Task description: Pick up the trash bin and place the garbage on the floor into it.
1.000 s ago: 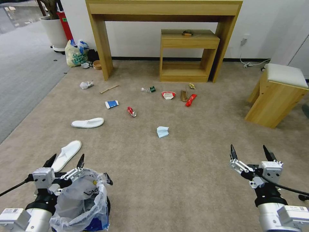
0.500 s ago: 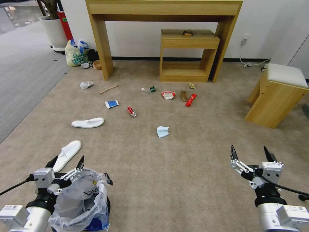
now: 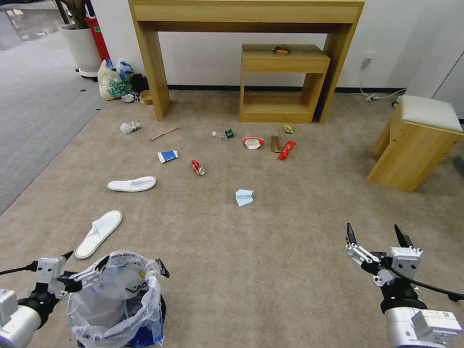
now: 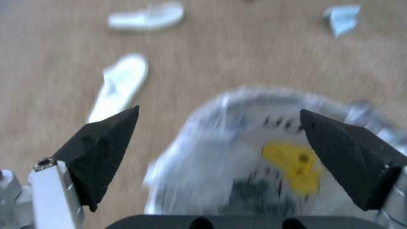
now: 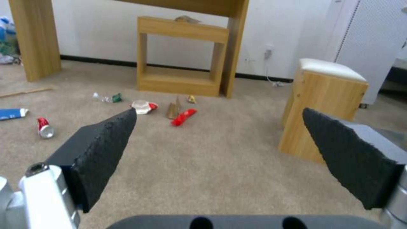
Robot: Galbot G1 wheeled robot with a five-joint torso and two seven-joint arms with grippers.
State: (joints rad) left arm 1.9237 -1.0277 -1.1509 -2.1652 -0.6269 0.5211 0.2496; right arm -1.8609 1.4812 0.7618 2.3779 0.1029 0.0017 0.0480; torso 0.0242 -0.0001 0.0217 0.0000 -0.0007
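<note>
- Nearest, at 7 o'clock, the trash bin (image 3: 116, 302) stands on the floor (image 3: 251, 270); the left gripper (image 3: 84, 258) hangs at its left rim, fingers spread, holding nothing.
- At 5 o'clock the right gripper (image 3: 373, 232) hovers over bare carpet, spread and empty.
- Open carpet lies between them.
- Toward 12: slippers (image 3: 99, 233), face mask (image 3: 244, 197), red can (image 3: 197, 167).
- Farthest: wooden tables (image 3: 282, 82) against the wall, a stool (image 3: 415, 145) at 2 o'clock.

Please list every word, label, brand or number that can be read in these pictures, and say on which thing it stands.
Nothing can be read for certain.
Shopping bag by the planter: green lettering, too small to read.
Trash bin liner: dark print, partly creased, not readable.
Paper cup: blue pattern, no readable text.
Red can: print too small.
Right arm housing: label too small.
</note>
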